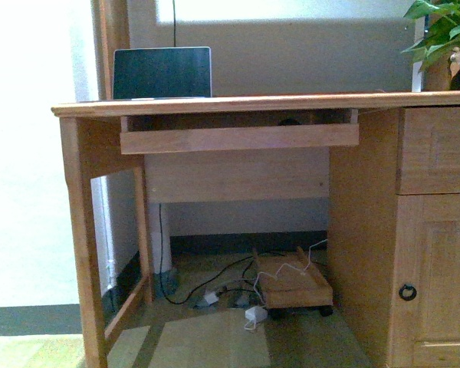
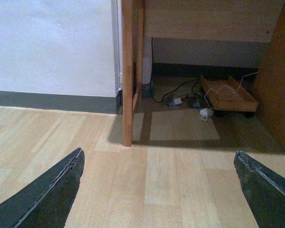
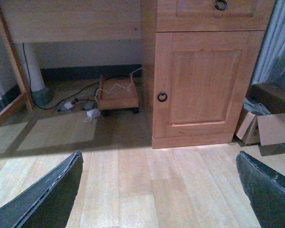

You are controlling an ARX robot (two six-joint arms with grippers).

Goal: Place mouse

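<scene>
Left gripper (image 2: 157,156), right gripper (image 3: 159,156): spread wide, empty, low over floor (image 2: 171,190). Dark dome on keyboard tray (image 1: 238,139), probably mouse (image 1: 291,121), sits above, right-arm side; axis unreadable.

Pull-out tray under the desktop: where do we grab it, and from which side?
Probably its front board, near mid-span, coming straight from the front with the jaws set vertically over its top and bottom edges. It is a long flat strip with a dark gap under the desktop above and open space below.
</scene>
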